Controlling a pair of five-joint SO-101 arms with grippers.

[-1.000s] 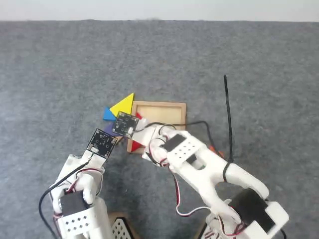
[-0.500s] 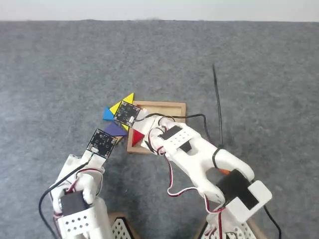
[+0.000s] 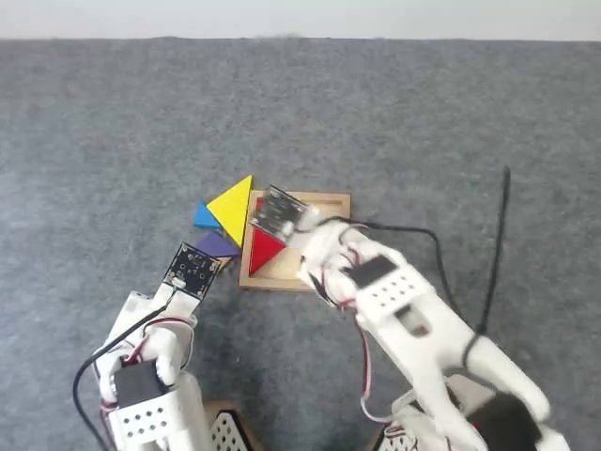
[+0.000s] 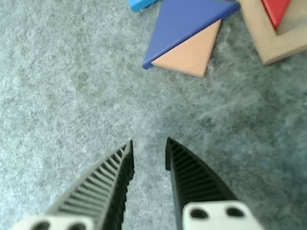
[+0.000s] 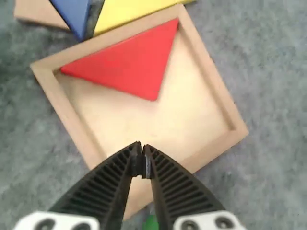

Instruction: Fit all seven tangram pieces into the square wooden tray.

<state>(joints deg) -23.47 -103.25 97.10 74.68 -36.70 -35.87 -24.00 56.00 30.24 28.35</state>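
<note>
The high view looks down from a fixed spot above and behind the robot, far enough off to take in a wide stretch of the table with the tray near its middle. The left wrist view sits low and close over the table, looking past the left gripper toward one tray corner. The right wrist view hangs just above the tray, facing steeply down past the right gripper. All three share the tray corner holding the red triangle

One tray, at least six tangram pieces
</note>
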